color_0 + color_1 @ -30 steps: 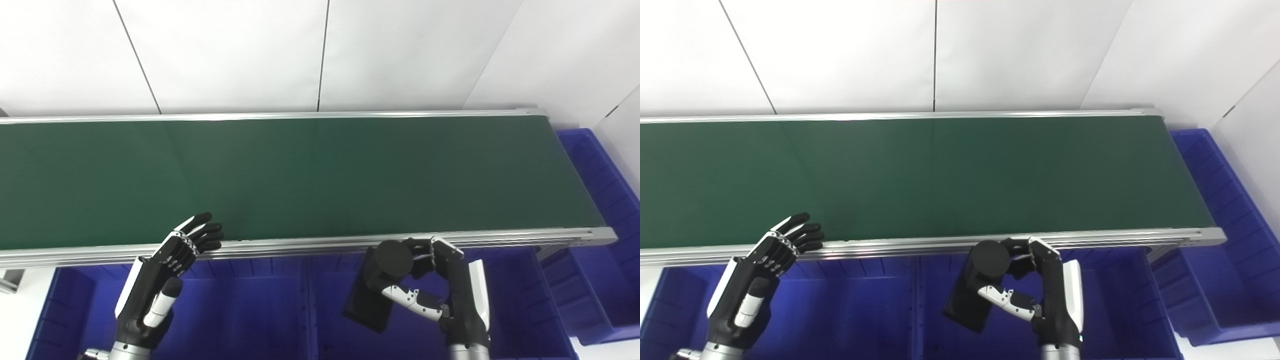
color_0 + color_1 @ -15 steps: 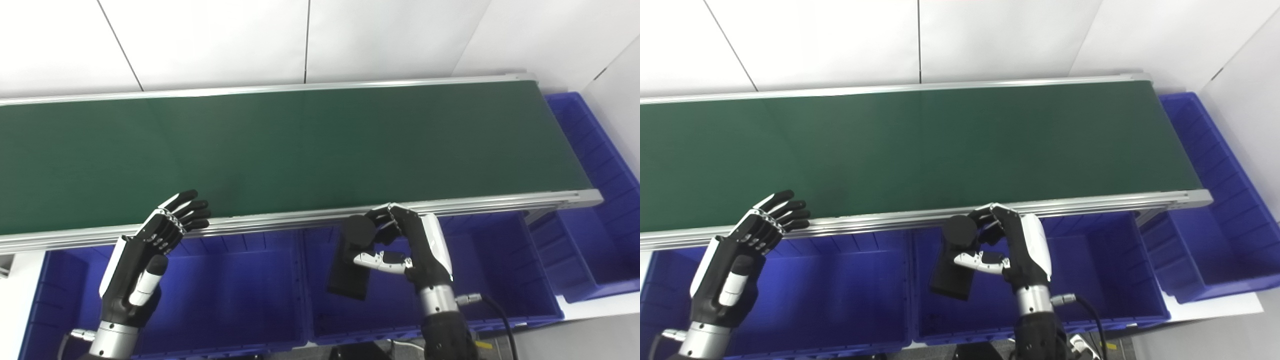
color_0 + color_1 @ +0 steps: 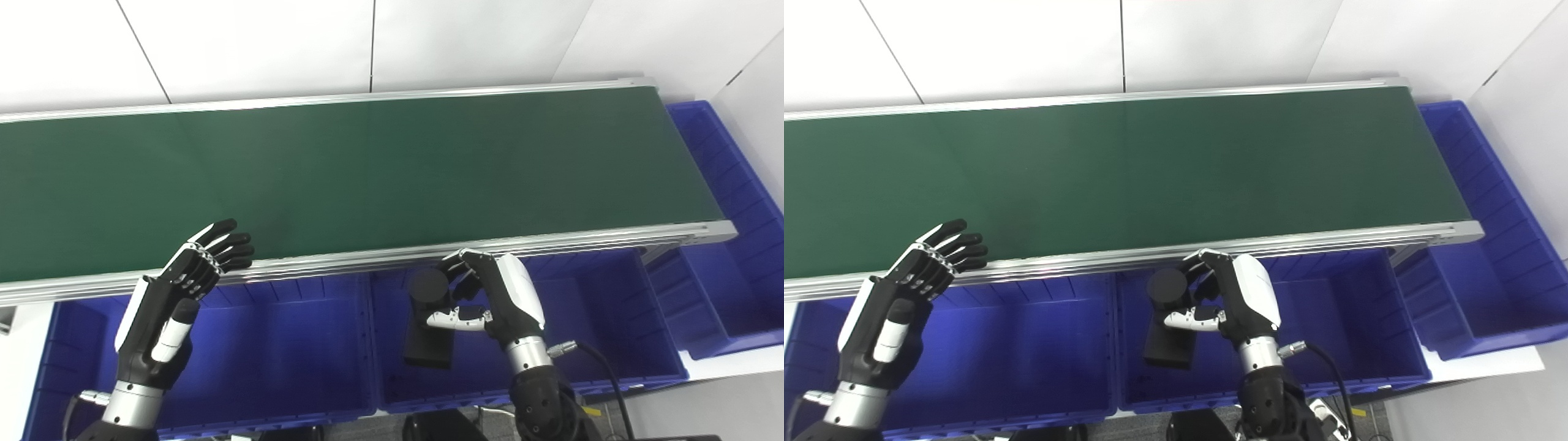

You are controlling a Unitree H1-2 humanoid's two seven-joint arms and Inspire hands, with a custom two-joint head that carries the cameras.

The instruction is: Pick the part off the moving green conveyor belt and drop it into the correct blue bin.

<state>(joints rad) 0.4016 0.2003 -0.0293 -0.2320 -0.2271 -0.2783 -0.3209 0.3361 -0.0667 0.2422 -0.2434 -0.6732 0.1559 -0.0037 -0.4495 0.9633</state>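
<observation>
Two hands in play, but only your right hand (image 3: 496, 294) matters at the moment: it's curled around the black part (image 3: 430, 318), fingers (image 3: 458, 267) over the round cap at the top and thumb across the front, so that's a proper hold on it. The part looks like a flat dark slab with a cylinder on top, and its long axis hangs down and slightly toward you from the hand, lower end dangling inside the middle blue bin (image 3: 569, 367). So it's already off the belt and sitting over that bin, just below the near rail (image 3: 367, 262). Whether that's the correct bin I can't tell from here, but if it is, you basically just need to let go, nothing to reach for. Your left hand (image 3: 177, 294) is well off to the side over the left blue bin (image 3: 275, 367), fingers spread and holding nothing, tips near the rail. Beyond that the green conveyor belt (image 3: 367, 165) has nothing else on it.
</observation>
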